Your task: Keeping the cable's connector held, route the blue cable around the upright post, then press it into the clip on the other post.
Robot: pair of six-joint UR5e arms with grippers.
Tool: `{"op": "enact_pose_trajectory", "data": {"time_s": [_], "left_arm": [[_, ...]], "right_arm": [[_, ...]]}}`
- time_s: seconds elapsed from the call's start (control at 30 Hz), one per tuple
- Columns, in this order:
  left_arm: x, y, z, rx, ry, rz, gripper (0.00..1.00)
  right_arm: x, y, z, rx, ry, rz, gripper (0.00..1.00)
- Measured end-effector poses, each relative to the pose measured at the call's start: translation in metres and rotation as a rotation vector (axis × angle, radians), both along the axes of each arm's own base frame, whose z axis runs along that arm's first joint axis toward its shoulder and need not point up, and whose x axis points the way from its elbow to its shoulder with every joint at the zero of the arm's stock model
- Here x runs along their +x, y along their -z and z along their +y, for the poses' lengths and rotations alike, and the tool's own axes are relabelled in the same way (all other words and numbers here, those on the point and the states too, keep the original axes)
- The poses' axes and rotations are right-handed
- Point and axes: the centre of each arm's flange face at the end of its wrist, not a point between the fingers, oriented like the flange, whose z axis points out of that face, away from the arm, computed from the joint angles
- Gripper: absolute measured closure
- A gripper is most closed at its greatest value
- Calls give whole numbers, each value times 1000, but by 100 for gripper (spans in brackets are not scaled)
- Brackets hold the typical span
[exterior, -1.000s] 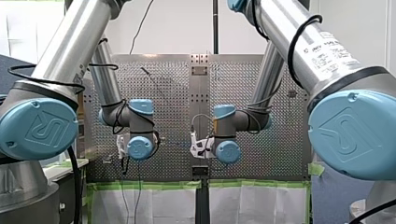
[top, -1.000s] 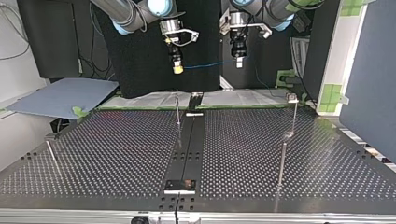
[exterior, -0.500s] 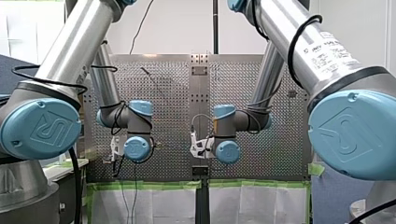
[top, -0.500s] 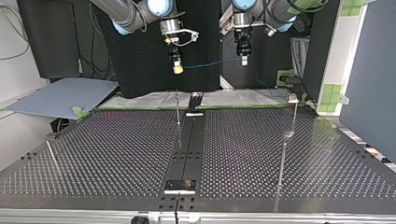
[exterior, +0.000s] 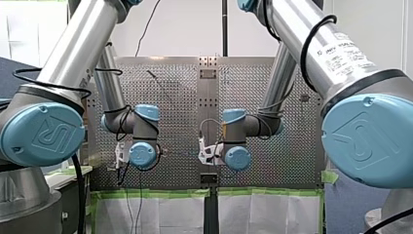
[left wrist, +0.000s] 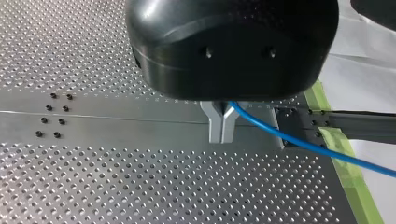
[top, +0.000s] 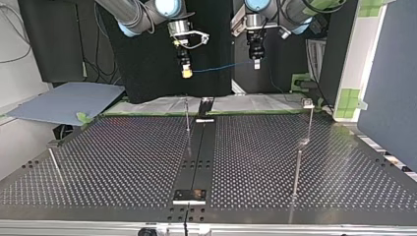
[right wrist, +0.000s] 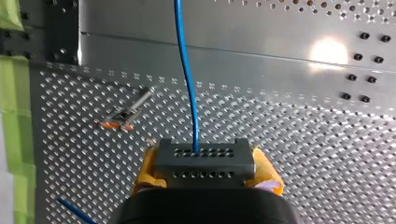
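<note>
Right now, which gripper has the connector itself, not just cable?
My right gripper: its yellow pads clamp the dark connector block where the blue cable ends. My left gripper pinches only bare cable in its metal fingers.

My perforated table [top: 98, 162] is dull grey metal with a black strip [top: 199, 147] down its middle; in the front view green tape [exterior: 151, 193] edges its near side, with white sheeting [exterior: 160, 214] below; in the top view a black backdrop [top: 142, 69] hangs beyond the table; at that view's left a blue-grey board [top: 69, 101] lies flat beside a white wall [top: 10, 73]; at its right stand a dark blue partition [top: 388, 73] and a white panel [top: 361, 54] patched with green tape; the front view shows a plain white wall [exterior: 185, 29] crossed by a dark upright pole [exterior: 224, 27]; a bright glare [right wrist: 329, 50] sits on the metal in the right wrist view.
</note>
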Motion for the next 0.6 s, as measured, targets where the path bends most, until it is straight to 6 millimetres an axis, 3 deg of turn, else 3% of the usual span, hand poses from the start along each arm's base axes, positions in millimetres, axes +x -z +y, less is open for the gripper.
{"op": "enact_pose_trajectory", "data": {"time_s": [0.3,0.6], "left_arm": [[3,-25,1,-63,10,-5,100],[6,-51,11,-124,-48,-18,100]], "right_arm": [[9,-42,6,-12,-16,-8,100],[25,-96,-4,-22,-87,-87,100]]}}
